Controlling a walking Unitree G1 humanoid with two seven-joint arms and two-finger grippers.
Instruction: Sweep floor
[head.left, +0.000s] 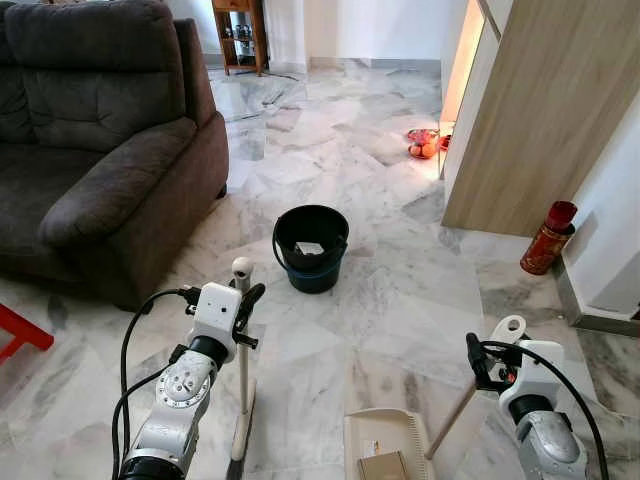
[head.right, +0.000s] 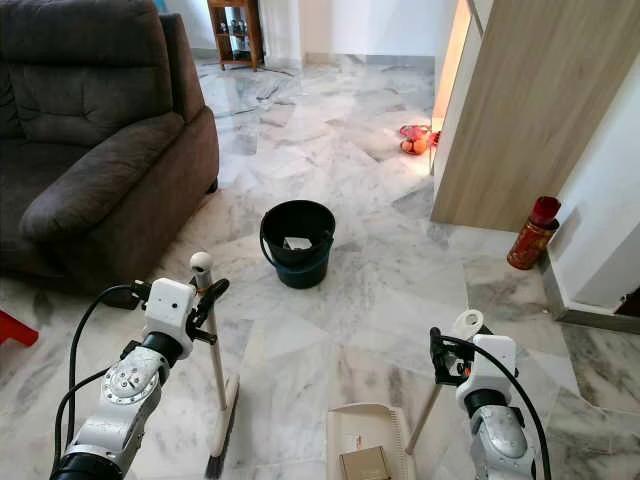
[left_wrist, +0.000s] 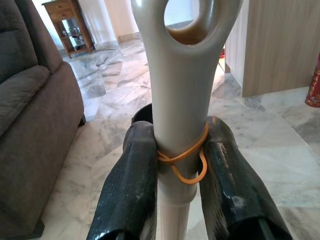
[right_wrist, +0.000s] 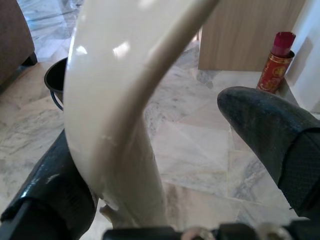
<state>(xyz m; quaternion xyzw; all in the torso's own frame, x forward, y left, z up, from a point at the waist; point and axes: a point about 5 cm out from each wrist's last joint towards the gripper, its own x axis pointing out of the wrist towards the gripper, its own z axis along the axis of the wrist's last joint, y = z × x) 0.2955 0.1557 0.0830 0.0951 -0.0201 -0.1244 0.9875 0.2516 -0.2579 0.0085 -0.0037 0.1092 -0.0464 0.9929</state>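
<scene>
My left gripper (head.left: 243, 300) is shut on the pale broom handle (head.left: 243, 345) just below its looped top. In the left wrist view both black fingers (left_wrist: 132, 170) press the shaft by an orange rubber band (left_wrist: 187, 160). The broom stands upright with its head (head.right: 222, 440) on the marble floor. My right gripper (head.left: 478, 358) is around the top of the cream dustpan handle (head.left: 455, 412). That handle (right_wrist: 115, 100) lies against one finger, and the other finger (right_wrist: 270, 130) stands apart from it. The dustpan (head.left: 385, 445) rests on the floor between my arms with a brown piece inside.
A black bucket (head.left: 311, 248) with a white scrap inside stands ahead on the floor. A dark grey sofa (head.left: 110, 150) fills the left. On the right are a wooden cabinet side (head.left: 540, 110), a red cylinder (head.left: 548, 238) and red items (head.left: 422, 143) by the wall.
</scene>
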